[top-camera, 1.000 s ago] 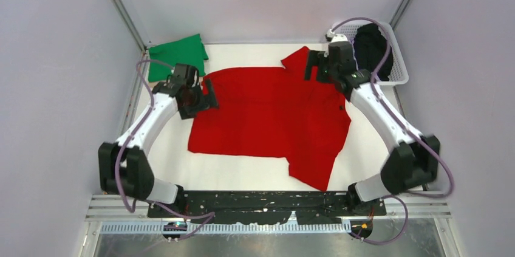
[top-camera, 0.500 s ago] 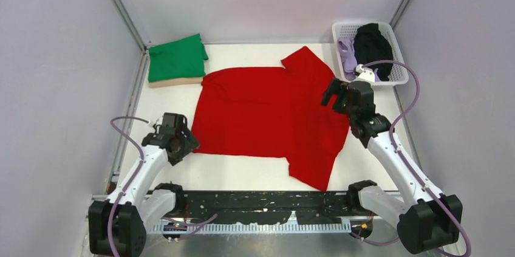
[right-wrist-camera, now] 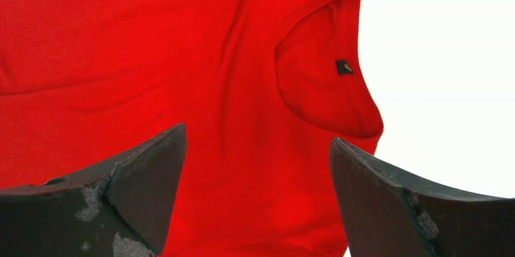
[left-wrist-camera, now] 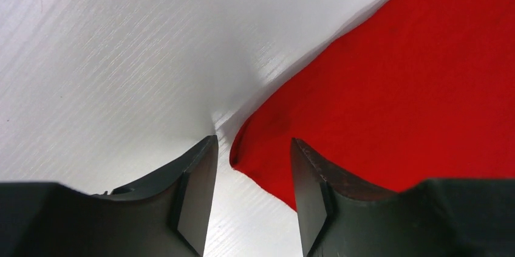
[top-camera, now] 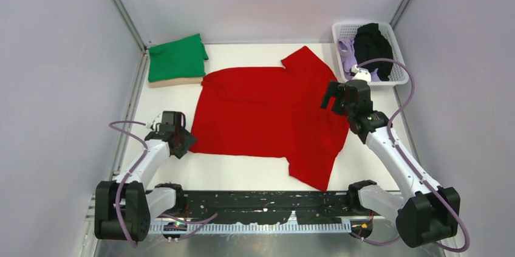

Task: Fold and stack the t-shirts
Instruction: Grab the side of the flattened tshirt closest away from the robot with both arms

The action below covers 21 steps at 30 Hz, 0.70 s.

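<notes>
Red cloth, the bright red t-shirt (top-camera: pixel 267 117), is spread flat across the middle of the white table (top-camera: pixel 243 175), with the collar toward the right side. The left gripper (left-wrist-camera: pixel 253 143) is seen with jaws parted, the shirt's near-left hem corner lying between them ungripped. The right gripper (right-wrist-camera: pixel 256 135) is poised above the neckline with jaws spread wide. A folded green t-shirt (top-camera: pixel 176 58) is stacked on a tan one (top-camera: pixel 176 81) at the far left. Black (top-camera: pixel 371 41) and lavender (top-camera: pixel 347 56) garments are contained in a white basket (top-camera: pixel 398 78) at the far right.

A plain bright red t-shirt (top-camera: pixel 267 111) is seen on a white counter (top-camera: pixel 243 175), with a small black label (right-wrist-camera: pixel 344 67) inside its collar. A plain green t-shirt (top-camera: pixel 177 58) is laid over a tan one (top-camera: pixel 176 81). A black garment (top-camera: pixel 371 43) and a lavender garment (top-camera: pixel 347 56) are seen in a white latticed basket (top-camera: pixel 398 79).
</notes>
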Tool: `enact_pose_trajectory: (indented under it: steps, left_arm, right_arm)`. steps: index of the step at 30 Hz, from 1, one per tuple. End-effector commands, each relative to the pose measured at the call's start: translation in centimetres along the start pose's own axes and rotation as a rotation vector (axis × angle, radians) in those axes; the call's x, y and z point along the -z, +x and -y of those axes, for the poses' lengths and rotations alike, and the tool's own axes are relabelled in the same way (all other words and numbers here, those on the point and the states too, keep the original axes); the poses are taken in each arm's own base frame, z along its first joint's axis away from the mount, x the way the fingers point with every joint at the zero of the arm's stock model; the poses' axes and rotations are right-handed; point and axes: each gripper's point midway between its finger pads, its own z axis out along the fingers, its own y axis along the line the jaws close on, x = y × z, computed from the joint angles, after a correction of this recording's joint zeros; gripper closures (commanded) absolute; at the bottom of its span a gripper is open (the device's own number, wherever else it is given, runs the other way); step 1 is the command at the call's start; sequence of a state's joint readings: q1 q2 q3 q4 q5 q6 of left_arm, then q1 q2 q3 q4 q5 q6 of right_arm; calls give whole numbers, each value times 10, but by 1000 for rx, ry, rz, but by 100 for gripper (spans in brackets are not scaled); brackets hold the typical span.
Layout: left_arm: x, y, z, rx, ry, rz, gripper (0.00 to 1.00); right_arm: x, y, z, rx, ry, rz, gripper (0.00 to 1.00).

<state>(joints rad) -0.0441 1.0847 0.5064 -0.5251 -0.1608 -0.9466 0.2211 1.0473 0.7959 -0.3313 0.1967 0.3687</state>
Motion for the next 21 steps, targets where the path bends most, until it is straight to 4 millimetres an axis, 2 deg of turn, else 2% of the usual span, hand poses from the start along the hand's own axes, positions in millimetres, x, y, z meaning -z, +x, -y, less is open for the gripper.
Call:
enact_pose_trajectory:
  steps: [1,8,13,18,21]
  left_arm:
    - [-8,-3,8,40,32,10,52]
    - [-13,12,-1,36,12,-39,61]
    - [-15,18,-11,35,-32,-57,72]
    - [-12,19,-18,32,-62,-63,100]
    - [-6,17,-18,23,-55,-52,100]
  right_arm:
    - [4,-23,-6,7,-3,47,5]
    - [1,-20,-1,7,29,28,5]
    - [-3,-18,0,12,41,16,5]
    - [-4,-12,7,17,81,-24,5]
    - [0,-3,7,19,81,-73,4]
